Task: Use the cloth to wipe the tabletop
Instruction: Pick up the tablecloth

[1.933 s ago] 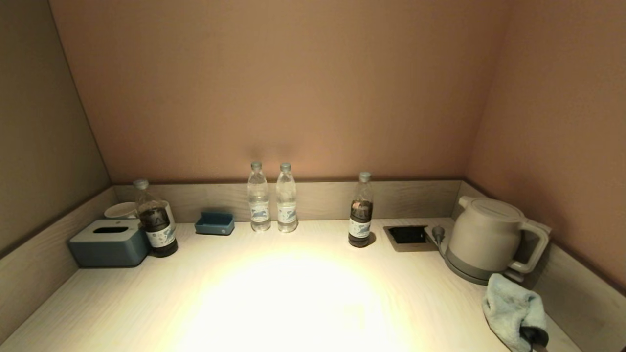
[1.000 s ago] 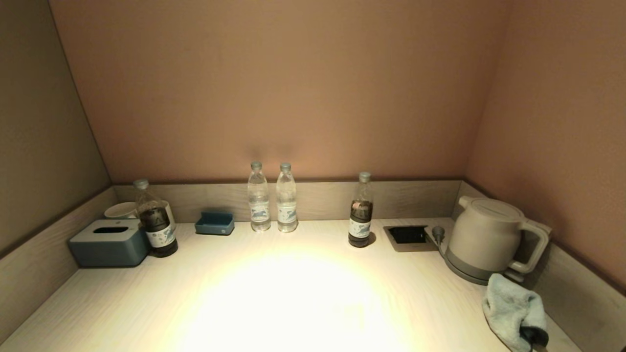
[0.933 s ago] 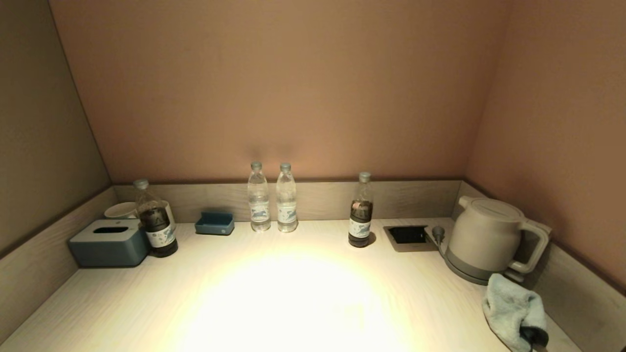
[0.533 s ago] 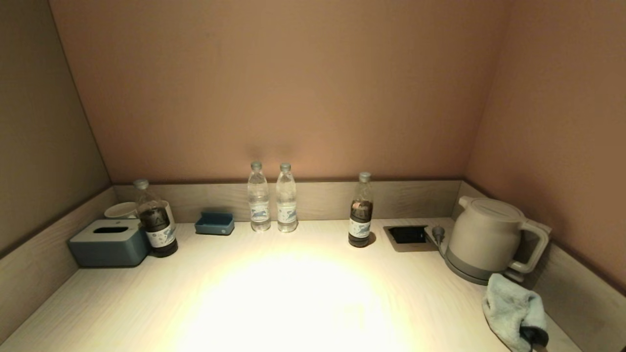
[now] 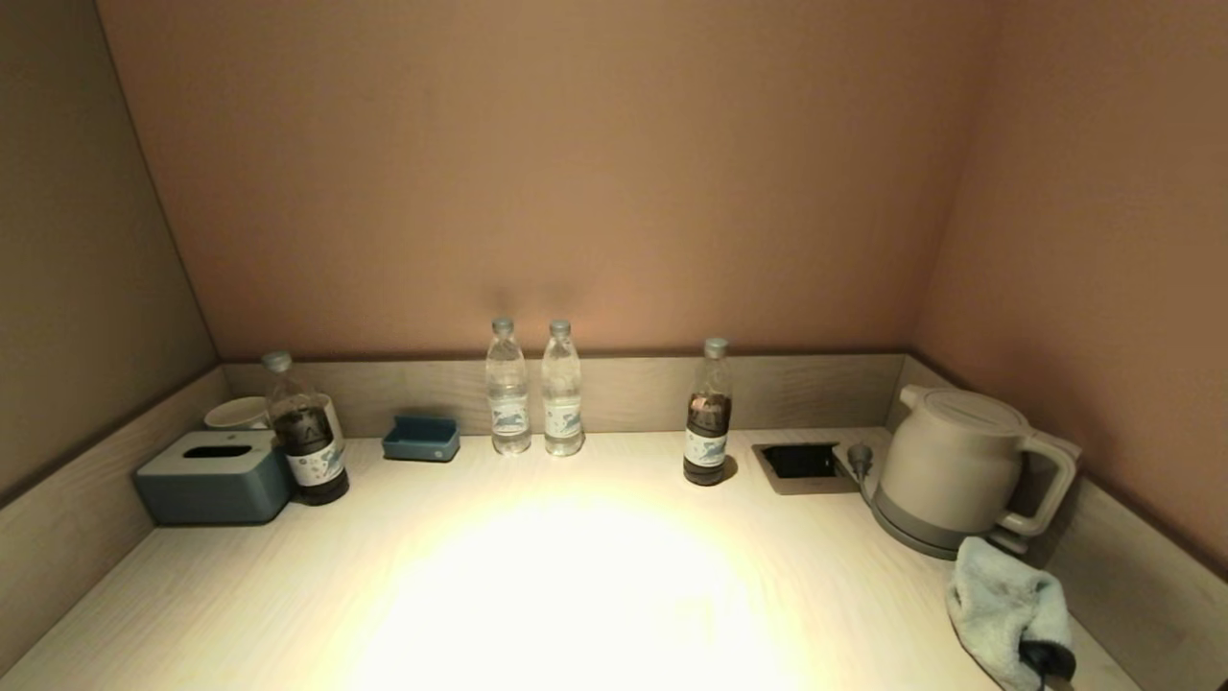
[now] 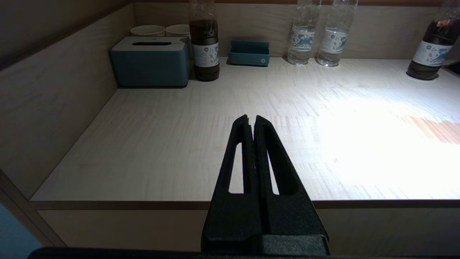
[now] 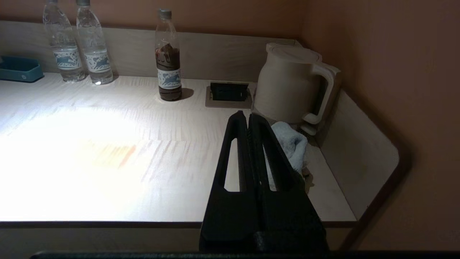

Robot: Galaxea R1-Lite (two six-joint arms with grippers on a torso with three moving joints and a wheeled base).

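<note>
A light blue cloth (image 5: pixel 1003 605) lies bunched on the pale wooden tabletop (image 5: pixel 576 576) at the near right, just in front of the kettle. It also shows in the right wrist view (image 7: pixel 293 142). My right gripper (image 7: pixel 248 117) is shut and empty. It reaches over the table's front edge with the cloth well below and beyond its fingers. It is out of the head view. My left gripper (image 6: pixel 251 119) is shut and empty over the front edge on the left side, out of the head view.
A beige kettle (image 5: pixel 950 465) stands on its base at the back right beside a recessed socket (image 5: pixel 801 463). Two clear water bottles (image 5: pixel 533 389) and two dark-drink bottles (image 5: pixel 708 413) (image 5: pixel 305 432) stand along the back. A blue tissue box (image 5: pixel 213 477), cups and a small blue tray (image 5: pixel 420 439) stand at the left. Low walls edge the table.
My right gripper has risen a little. Nothing else has moved.
</note>
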